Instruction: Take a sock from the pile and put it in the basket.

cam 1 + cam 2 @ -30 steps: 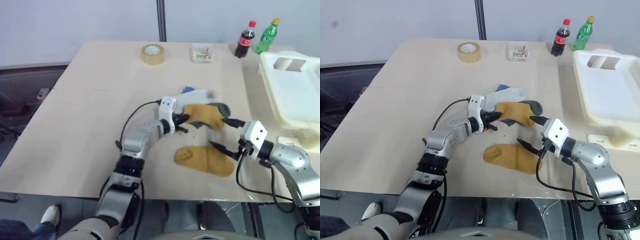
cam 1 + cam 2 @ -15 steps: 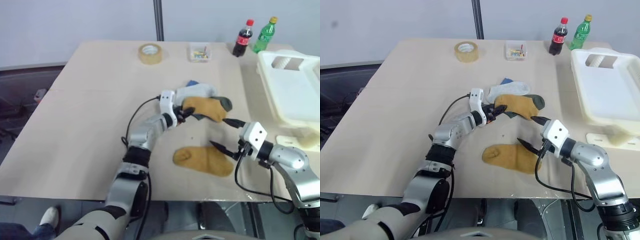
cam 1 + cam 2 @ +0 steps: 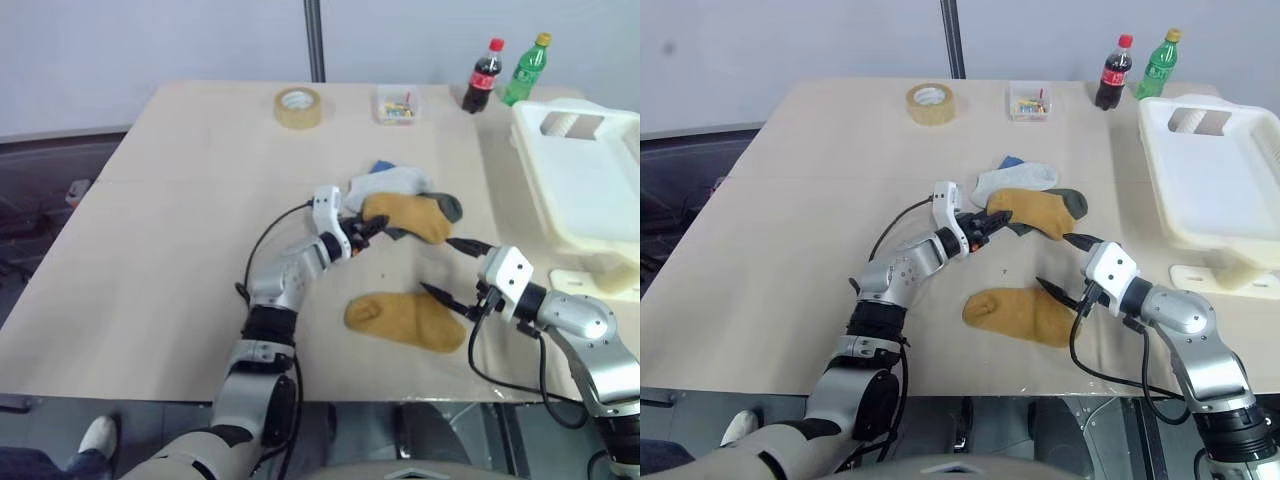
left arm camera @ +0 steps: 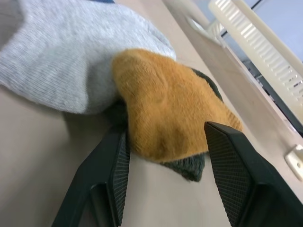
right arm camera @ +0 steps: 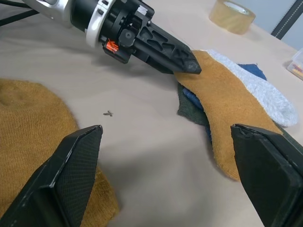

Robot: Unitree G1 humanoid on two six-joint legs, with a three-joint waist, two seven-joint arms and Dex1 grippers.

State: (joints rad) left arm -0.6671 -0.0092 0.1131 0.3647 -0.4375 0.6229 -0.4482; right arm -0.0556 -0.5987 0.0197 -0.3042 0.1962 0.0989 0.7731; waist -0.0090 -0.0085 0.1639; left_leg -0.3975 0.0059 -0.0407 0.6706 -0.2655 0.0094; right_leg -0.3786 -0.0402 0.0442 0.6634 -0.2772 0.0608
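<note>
Left wrist view: the left gripper [image 4: 163, 156] has its fingers [image 4: 239, 172] apart around the toe of a mustard sock [image 4: 165, 113], one finger on either side, not yet closed on it.
What changed: a second ago these fingers were together; now they stand partly open at the edge of the pile [image 3: 405, 205]. The arm has barely shifted.
Meaning for the task: this looks like the lead-in to a grasp; no sock is lifted yet.
Right gripper [image 3: 455, 270]: fingers wide apart, holding nothing, poised between the pile and a separate mustard sock [image 3: 405, 320] lying flat on the table [image 3: 180, 220].
Basket [image 3: 585, 190]: at the table's right edge, well apart from the pile.
Writing: none readable; a red-labelled cola bottle [image 3: 476, 77] and a green bottle [image 3: 526, 70] stand at the far edge, labels too small to read.
</note>
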